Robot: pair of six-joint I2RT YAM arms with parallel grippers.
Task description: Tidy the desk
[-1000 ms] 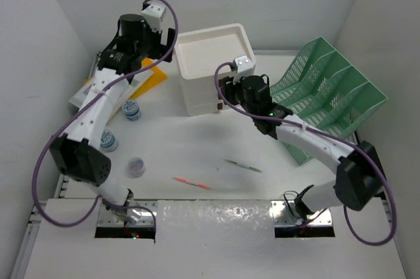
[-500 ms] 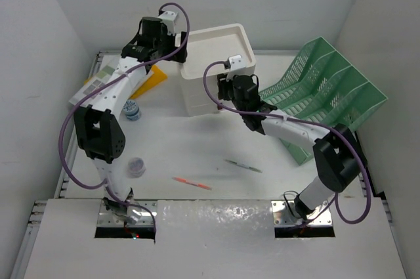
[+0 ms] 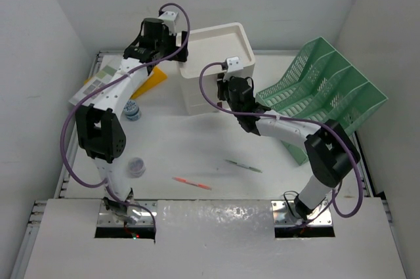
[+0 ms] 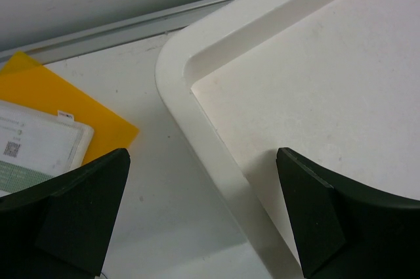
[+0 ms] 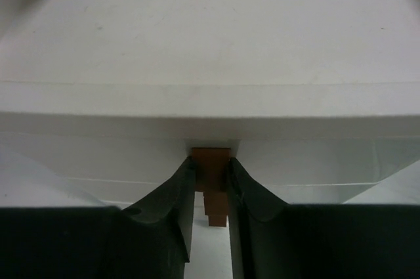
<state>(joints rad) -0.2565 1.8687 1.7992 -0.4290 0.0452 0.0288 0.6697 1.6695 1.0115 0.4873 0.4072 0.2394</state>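
The white desk bears a white three-drawer unit at the back. My left gripper hovers open over the unit's back left corner; in the left wrist view its jaws straddle the unit's rim, touching nothing. My right gripper is at the unit's front. In the right wrist view its fingers are closed on a brown drawer handle under the top edge.
A green mesh file rack stands at the right. A yellow folder and papers lie at the back left. Two small round items, an orange pen and a green pen lie on the desk.
My left arm swung right from over the papers to the drawer unit's corner. My right gripper moved in to the unit's front and onto the handle.
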